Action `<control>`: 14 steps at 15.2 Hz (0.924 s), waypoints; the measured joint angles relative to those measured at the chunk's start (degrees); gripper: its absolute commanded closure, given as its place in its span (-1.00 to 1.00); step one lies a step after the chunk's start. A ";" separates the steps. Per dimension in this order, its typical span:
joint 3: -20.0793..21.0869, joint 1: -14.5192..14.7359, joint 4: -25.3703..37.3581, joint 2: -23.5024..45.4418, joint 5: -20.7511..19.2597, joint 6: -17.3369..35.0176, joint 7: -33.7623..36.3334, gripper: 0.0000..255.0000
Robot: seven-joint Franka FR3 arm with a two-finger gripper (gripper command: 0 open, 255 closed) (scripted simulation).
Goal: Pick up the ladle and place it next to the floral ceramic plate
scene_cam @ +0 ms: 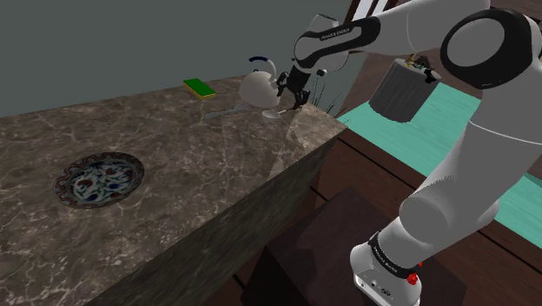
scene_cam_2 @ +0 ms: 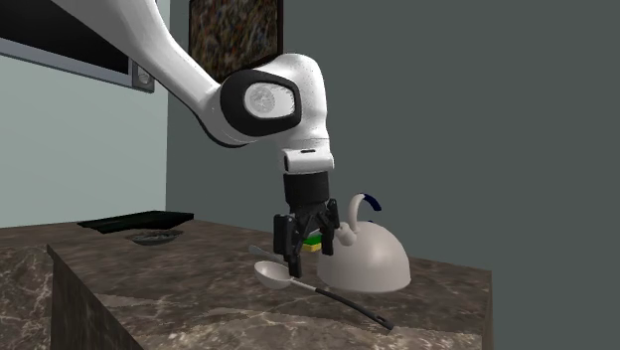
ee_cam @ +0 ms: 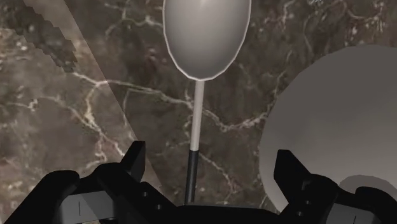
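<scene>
Straddling ladle handle (ee_cam: 197, 114), spread fingers (ee_cam: 132, 164).

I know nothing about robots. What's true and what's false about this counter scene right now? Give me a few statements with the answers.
1. The black two-finger gripper stands open above the pale grey ladle, over its handle. True.
2. The ladle hangs in the air. False: it lies on the brown marble counter.
3. A white domed kettle stands beside the ladle. True.
4. The round floral plate touches the ladle. False: it lies far off, toward the shoulder view's left.
</scene>
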 measured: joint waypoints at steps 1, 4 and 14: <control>-0.06 0.08 0.05 0.18 -0.17 0.79 0.22 -1.00; -0.19 0.22 -0.49 0.30 -0.31 2.73 0.62 -1.00; -0.24 0.20 -0.26 1.87 -0.18 3.65 0.05 1.00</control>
